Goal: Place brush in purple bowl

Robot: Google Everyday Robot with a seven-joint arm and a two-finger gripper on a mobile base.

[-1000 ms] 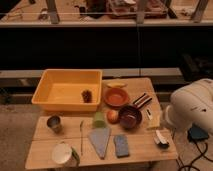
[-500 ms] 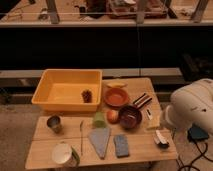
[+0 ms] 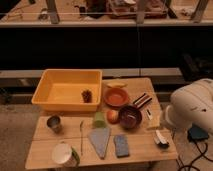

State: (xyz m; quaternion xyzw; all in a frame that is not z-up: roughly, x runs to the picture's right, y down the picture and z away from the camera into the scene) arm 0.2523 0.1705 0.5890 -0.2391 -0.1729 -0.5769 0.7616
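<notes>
The purple bowl stands right of the table's middle, dark maroon with a reddish-brown inside and nothing visible in it. A small white object with dark ends, apparently the brush, lies near the table's right front edge, right of and in front of the bowl. My arm's bulky white body hangs over the table's right edge. The gripper is at the arm's lower left end, well above and beside the brush and apart from the bowl.
A brighter orange bowl stands behind the purple one, with a striped flat object to its right. There is also a yellow bin, a metal cup, a thin utensil, blue cloths, an orange fruit and a white cup.
</notes>
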